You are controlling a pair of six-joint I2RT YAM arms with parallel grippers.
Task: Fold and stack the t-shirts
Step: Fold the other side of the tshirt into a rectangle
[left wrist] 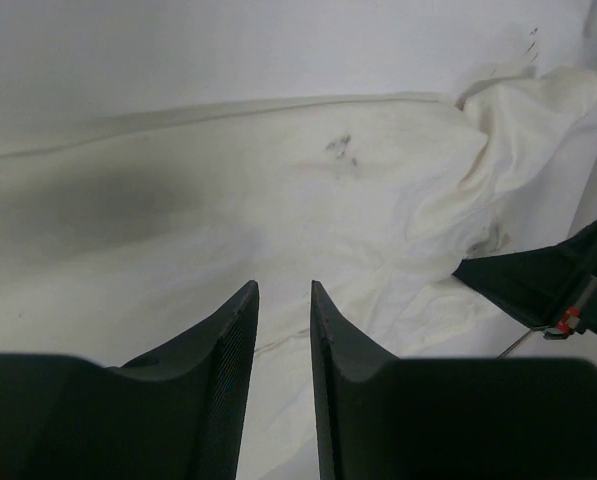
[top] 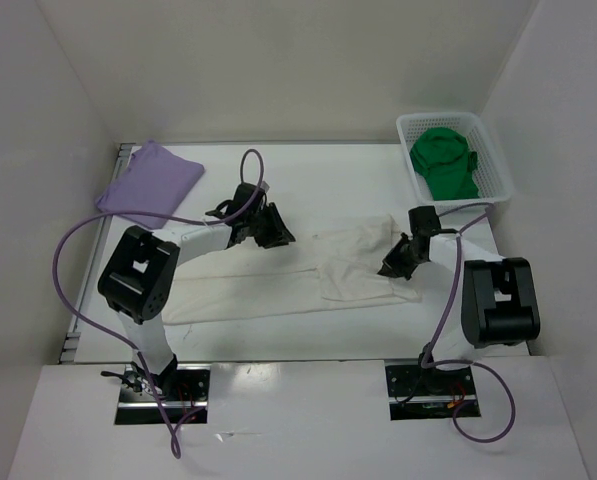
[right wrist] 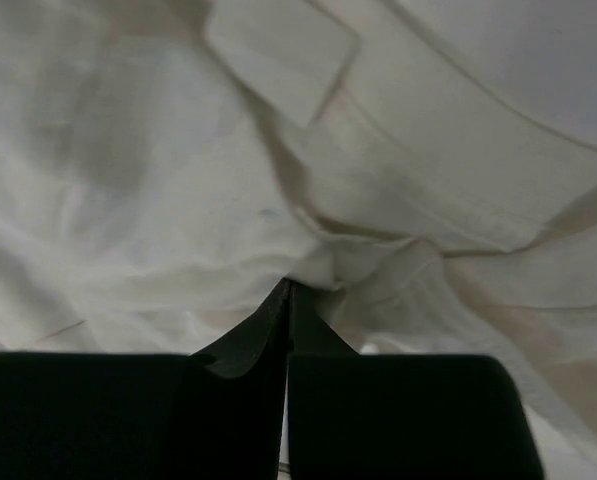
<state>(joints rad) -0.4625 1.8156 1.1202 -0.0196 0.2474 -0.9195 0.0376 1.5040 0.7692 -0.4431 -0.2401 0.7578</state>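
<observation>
Black joint housings (top: 136, 272), white links (top: 203, 240) — purple cables (top: 68, 262).

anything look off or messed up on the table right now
The cream shirt carries a small dark smudge in the left wrist view, and its right end is bunched where the right gripper pinches it. The green shirt lies crumpled in the basket.

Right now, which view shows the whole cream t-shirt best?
Top external: the cream t-shirt shows almost whole, partly folded. The left wrist view shows one wrinkled part; the right wrist view, only close folds.
</observation>
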